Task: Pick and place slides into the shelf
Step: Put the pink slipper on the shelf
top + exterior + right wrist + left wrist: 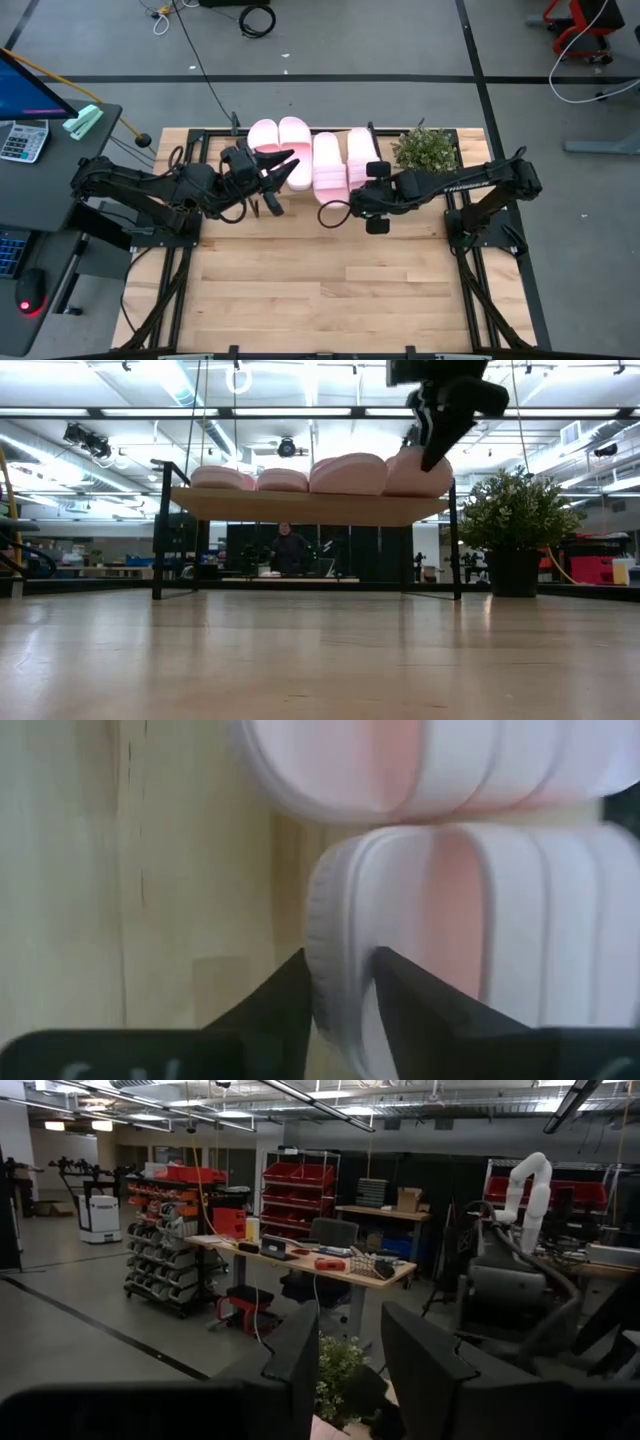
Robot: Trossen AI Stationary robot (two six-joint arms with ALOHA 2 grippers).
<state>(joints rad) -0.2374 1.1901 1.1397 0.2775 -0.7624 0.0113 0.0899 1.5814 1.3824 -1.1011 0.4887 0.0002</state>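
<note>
Four slides (312, 152) lie side by side on the shelf (300, 506); a plant (425, 149) stands right of it.

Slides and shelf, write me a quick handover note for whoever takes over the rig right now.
Right gripper: jaws straddle the rim of the rightmost slide on the shelf; whether it grips or has let go is unclear.
Left gripper: open, empty, raised beside the two left slides.
Things: all four slides lie side by side on the shelf top; a potted plant stands right of it.
Done: all four placed.
Left: free the right gripper, pull both arms back.
</note>
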